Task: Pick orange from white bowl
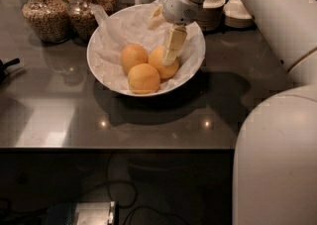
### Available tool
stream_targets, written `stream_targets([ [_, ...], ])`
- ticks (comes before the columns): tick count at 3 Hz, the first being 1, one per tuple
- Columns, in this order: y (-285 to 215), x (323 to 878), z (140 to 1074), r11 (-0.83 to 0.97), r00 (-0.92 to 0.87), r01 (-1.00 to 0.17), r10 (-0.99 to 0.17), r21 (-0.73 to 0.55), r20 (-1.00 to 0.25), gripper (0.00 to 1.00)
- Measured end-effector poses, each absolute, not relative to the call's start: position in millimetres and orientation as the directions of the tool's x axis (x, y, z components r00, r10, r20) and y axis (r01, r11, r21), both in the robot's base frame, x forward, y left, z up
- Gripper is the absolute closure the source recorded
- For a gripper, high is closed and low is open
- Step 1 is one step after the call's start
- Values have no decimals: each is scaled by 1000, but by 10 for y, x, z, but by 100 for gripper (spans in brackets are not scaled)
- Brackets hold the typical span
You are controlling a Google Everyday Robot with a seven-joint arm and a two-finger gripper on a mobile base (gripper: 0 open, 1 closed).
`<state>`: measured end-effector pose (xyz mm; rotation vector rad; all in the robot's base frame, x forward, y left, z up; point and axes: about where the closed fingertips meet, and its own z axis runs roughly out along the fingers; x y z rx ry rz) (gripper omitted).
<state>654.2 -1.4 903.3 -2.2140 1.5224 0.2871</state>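
Observation:
The white bowl (104, 45), lined with crumpled white paper, stands on the dark counter at centre back. Three oranges lie in it: one at left (133, 56), one in front (143, 78), one at right (157, 65). My gripper (170, 55) reaches down into the bowl from the upper right, and its cream tip lies against the right orange, partly covering it. All three oranges rest on the paper.
Several glass jars of grain (47, 13) stand at the back left, close to the bowl. Stacks of small cream bowls (237, 13) sit at the back right. The counter's front edge (119, 147) runs across the middle. My white arm (277, 159) fills the right side.

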Motion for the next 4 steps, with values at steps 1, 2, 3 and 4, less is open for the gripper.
stream_targets([
  [1,-2,6516,8929,-294,351,-936,-834,-195,-426,19],
  [2,-44,6471,8833,-274,315,-949,-840,-156,-442,22],
  [3,-118,6381,8764,-240,271,-963,-846,-126,-458,23],
  [4,-156,6304,8692,-223,247,-969,-846,-107,-472,26],
])
